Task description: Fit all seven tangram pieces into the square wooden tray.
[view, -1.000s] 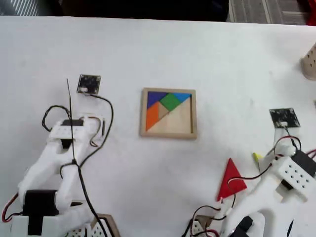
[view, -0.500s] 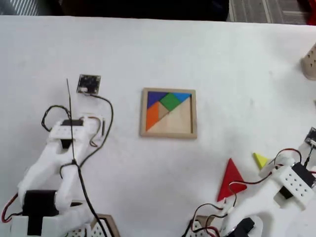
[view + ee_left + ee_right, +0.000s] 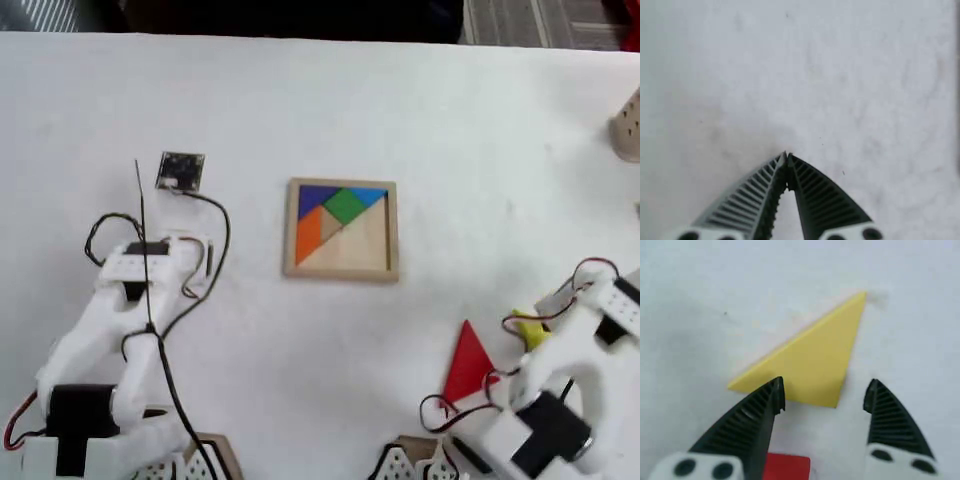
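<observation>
**Right jaws spread over yellow triangle; left jaws clenched, idle**

Right jaws: released, wide apart, nothing between the tips. In my right wrist view one tip sits over the near edge of the yellow triangle [image 3: 810,365]; the other is just off its corner, over bare bench [image 3: 700,285]. I cannot tell whether the tips touch the bench. A bit of red [image 3: 786,467] shows just behind the jaws.

Left jaws: clenched, tips meeting, holding nothing, over bare bench.

From the high view:
- Right arm [image 3: 570,380] is folded at the near right corner and covers part of the yellow triangle [image 3: 527,328].
- Red triangle [image 3: 468,362] lies flat just beside the yellow one, on the tray side, partly under the arm's cables.
- Both triangles are well apart from the tray [image 3: 342,272], which sits mid-bench.
- In the tray's far-left half: blue piece [image 3: 314,197], green piece [image 3: 346,206], light-blue piece [image 3: 373,193] and orange piece [image 3: 308,236]. Its near-right half is bare wood.
- Left arm [image 3: 120,320] is at the near left, pointing away from me, well clear of the tray.
- A small dark board [image 3: 181,170] on a cable lies just beyond the left arm.
</observation>
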You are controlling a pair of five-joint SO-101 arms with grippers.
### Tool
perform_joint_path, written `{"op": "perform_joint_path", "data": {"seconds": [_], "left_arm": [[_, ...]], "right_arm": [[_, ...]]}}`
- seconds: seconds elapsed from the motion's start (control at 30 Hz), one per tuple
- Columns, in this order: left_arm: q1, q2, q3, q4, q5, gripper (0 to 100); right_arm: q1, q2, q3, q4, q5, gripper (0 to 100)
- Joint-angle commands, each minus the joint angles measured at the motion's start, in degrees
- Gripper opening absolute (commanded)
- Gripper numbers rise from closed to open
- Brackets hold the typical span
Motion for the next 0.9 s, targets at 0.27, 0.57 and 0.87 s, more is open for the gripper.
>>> {"op": "perform_joint_path", "data": {"seconds": [0.27, 0.57, 0.87], "left_arm": [[0.66, -2.51, -1.32, 0.26, -0.35, 2], [0.66, -2.51, -1.32, 0.26, -0.44, 2], [0.66, -2.51, -1.32, 0.26, -0.44, 2]], "right_arm": [[-1.71, 18.77, -19.60, 6.02, -1.14, 34.1], [-6.11, 25.10, -26.20, 3.82, -3.43, 34.1], [-8.57, 30.99, -32.35, 7.69, 2.37, 20.5]]}}
